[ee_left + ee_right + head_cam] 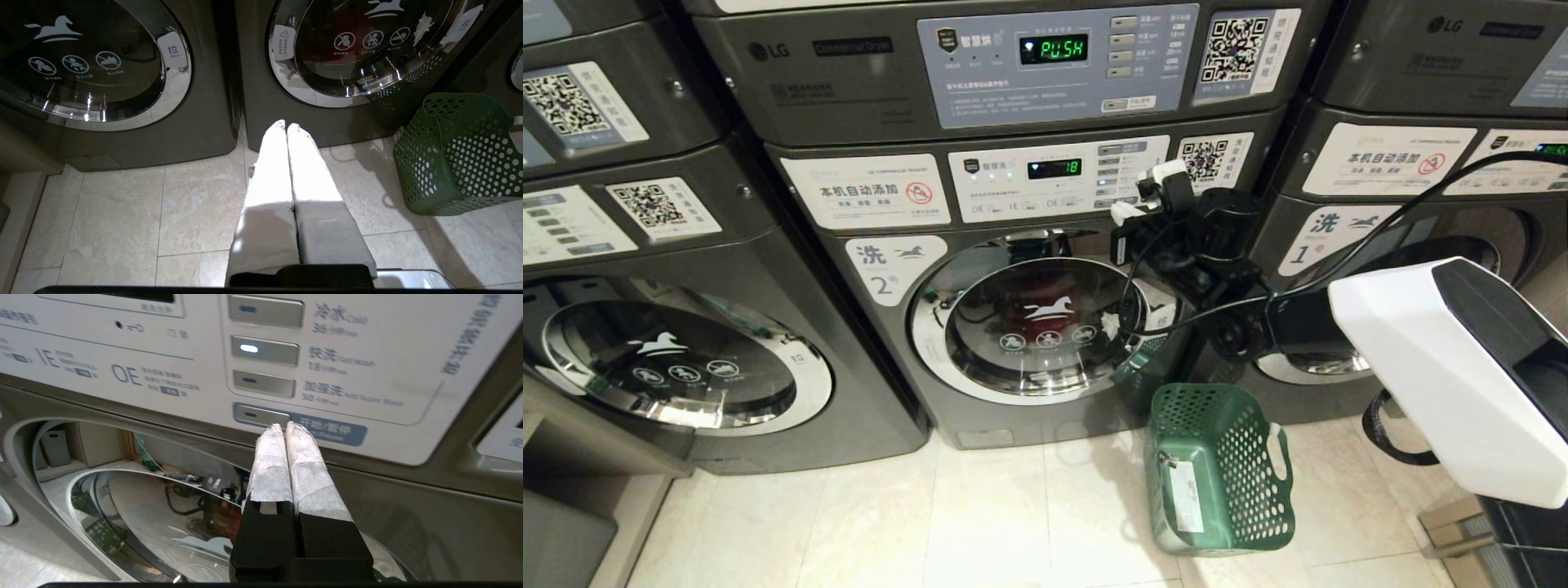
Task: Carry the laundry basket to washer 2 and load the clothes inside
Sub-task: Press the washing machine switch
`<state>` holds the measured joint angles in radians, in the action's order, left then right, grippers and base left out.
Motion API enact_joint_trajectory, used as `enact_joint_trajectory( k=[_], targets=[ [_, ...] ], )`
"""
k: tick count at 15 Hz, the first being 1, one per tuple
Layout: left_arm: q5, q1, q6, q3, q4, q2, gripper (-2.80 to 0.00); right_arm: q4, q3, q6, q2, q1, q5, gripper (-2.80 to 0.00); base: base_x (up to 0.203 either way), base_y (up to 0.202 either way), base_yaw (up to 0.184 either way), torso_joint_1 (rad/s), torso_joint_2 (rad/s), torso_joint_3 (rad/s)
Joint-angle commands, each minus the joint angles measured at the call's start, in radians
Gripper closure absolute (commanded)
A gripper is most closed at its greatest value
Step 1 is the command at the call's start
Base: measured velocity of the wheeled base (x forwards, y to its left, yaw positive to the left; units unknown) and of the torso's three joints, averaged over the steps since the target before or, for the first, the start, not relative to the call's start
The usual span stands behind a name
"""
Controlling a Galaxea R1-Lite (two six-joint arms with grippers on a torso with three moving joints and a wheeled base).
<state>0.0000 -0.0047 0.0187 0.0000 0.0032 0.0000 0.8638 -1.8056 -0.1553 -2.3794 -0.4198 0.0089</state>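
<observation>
Cloth-wrapped right gripper [284, 426], fingers pressed together, at washer 2's [1045, 327] glossy panel; your left gripper [286, 126] likewise closed.

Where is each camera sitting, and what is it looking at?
Head view: up on the robot's head, looking down at washer 2 and the laundry basket; the right arm shows, its right gripper at the control panel.
Left wrist view: behind the shut left gripper, low, facing the floor and washer doors.
Right wrist view: behind the shut right gripper, tips near the start button.
Shared: head and left wrist views both show basket and washer 2.
</observation>
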Motion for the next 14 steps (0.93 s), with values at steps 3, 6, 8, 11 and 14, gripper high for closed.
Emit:
enact_joint_trajectory(
  k=[3, 6, 8, 11, 14],
  targets=[
    [0.0, 0.0, 0.0, 0.002, 0.0, 0.0, 0.0, -0.003, -0.06, -0.001, -0.022, 0.001, 0.0, 0.0, 0.0, 0.0, 0.0, 0.0, 0.0, 0.0],
    [0.0, -0.001, 0.0, 0.002, 0.0, 0.0, 0.0, -0.05, -0.106, -0.003, -0.036, -0.001, -0.001, 0.0, 0.0, 0.0, 0.0, 0.0, 0.0, 0.0],
    [0.0, 0.0, 0.0, 0.002, 0.0, 0.0, 0.0, -0.051, -0.104, -0.004, -0.04, -0.001, -0.001, 0.0, 0.0, 0.0, 0.0, 0.0, 0.0, 0.0],
    [0.0, 0.0, 0.0, 0.002, 0.0, 0.0, 0.0, -0.051, -0.104, -0.006, -0.043, -0.001, -0.02, 0.0, 0.0, 0.0, 0.0, 0.0, 0.0, 0.0],
    [0.0, -0.001, -0.002, 0.002, 0.0, 0.0, 0.0, -0.051, -0.101, -0.005, -0.042, -0.006, -0.019, 0.0, 0.0, 0.0, 0.0, 0.0, 0.0, 0.0]
  ],
)
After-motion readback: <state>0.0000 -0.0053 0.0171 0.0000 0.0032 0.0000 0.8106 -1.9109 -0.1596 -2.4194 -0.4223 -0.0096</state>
